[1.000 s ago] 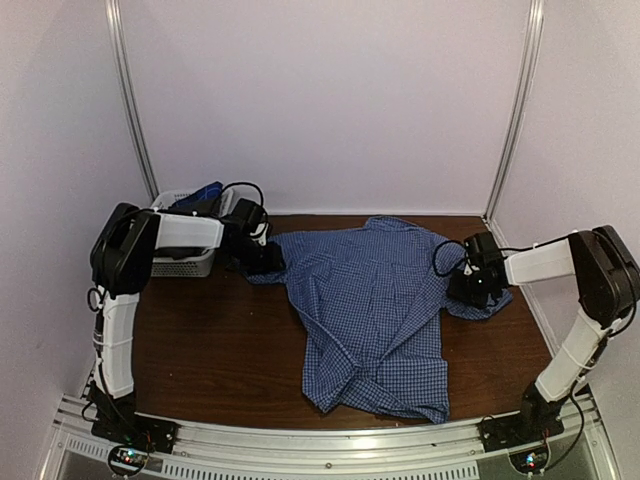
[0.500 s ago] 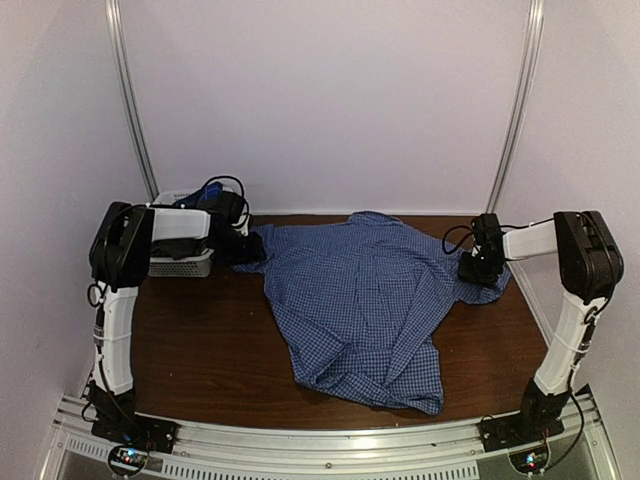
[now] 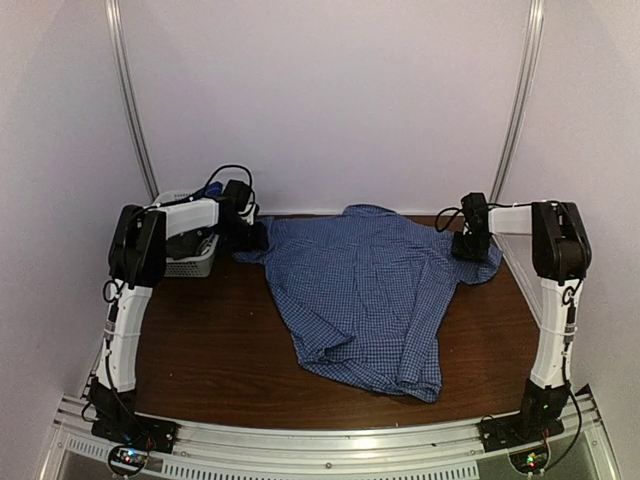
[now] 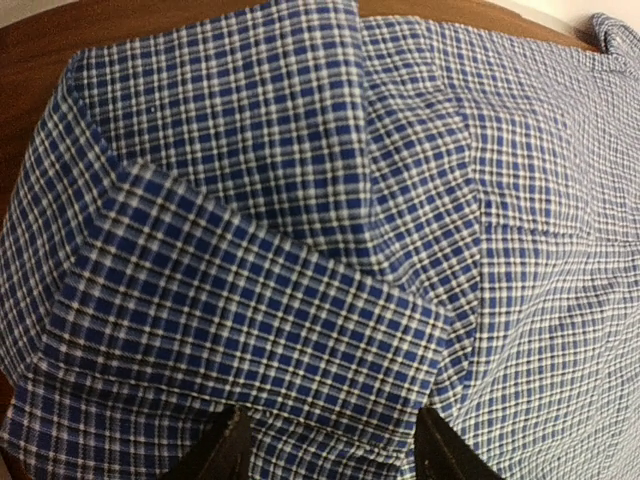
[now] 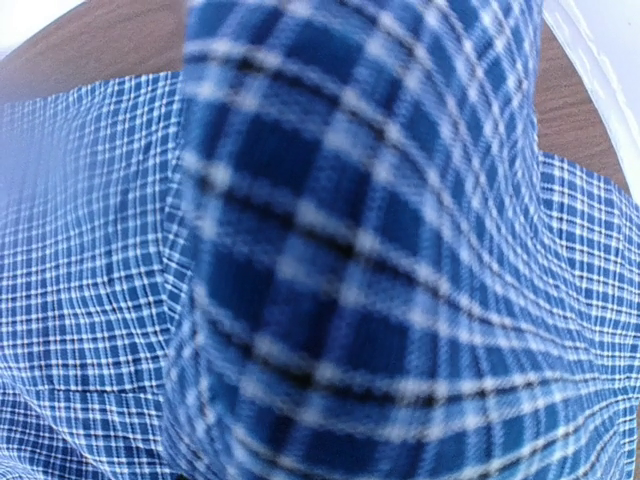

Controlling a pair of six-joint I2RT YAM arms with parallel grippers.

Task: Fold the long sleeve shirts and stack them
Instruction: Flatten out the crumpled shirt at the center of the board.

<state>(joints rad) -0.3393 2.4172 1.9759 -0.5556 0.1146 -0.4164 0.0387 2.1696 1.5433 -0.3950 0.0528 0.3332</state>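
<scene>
A blue checked long sleeve shirt (image 3: 370,290) lies spread and rumpled on the brown table (image 3: 210,340), collar toward the back wall. My left gripper (image 3: 252,237) is part open at the shirt's left sleeve end beside the basket. In the left wrist view the cloth (image 4: 300,200) lies beneath my parted fingertips (image 4: 232,452). My right gripper (image 3: 468,245) is part open at the shirt's right sleeve end at the back right. In the right wrist view the cloth (image 5: 350,250) drapes right over the camera and hides the fingers.
A white plastic basket (image 3: 185,262) with dark blue clothing in it stands at the back left, touching the left arm. The back wall and two metal uprights close the far side. Bare table wood shows at the front left.
Both grippers have moved toward the back wall and pulled the shirt with them. The shirt has slid away from the front edge and is stretched wider between the two grippers.
</scene>
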